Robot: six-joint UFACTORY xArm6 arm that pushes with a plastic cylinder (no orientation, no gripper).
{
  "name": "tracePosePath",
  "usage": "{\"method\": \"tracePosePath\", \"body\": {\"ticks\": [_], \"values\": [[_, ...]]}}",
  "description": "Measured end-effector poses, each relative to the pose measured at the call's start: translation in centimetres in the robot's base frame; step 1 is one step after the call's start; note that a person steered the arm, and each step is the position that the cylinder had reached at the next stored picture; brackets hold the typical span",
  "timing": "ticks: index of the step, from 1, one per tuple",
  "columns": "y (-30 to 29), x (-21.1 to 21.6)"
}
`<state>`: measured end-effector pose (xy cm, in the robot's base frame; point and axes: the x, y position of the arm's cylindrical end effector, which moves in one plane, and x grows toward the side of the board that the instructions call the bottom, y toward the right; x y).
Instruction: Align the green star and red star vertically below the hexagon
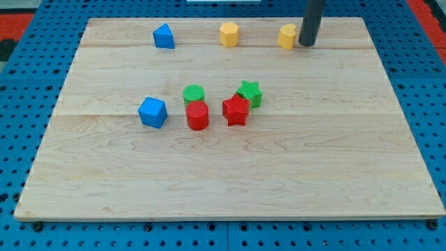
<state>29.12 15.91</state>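
The green star (pixel 249 93) and the red star (pixel 235 110) touch each other near the middle of the wooden board, the green one up and to the right. A yellow hexagon (pixel 229 33) sits near the view's top, about above the stars. My tip (pixel 306 44) rests at the view's top right, just right of a second yellow block (pixel 287 36). It is far from both stars.
A green cylinder (pixel 194 93) and a red cylinder (pixel 197 116) stand just left of the stars. A blue cube (pixel 152 112) lies further left. A blue block (pixel 164 36) sits at the top left. The board's edge (pixel 230 220) borders a blue pegboard.
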Motion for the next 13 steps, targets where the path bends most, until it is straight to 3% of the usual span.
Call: {"method": "tracePosePath", "body": {"ticks": [1, 2, 6, 8, 10, 12, 13], "values": [[-0.3, 8.0], [-0.6, 10.6], [-3.8, 10.8], [-8.8, 11.2], [-10.4, 14.0], [-12.1, 7.9], [-9.0, 8.1]]}}
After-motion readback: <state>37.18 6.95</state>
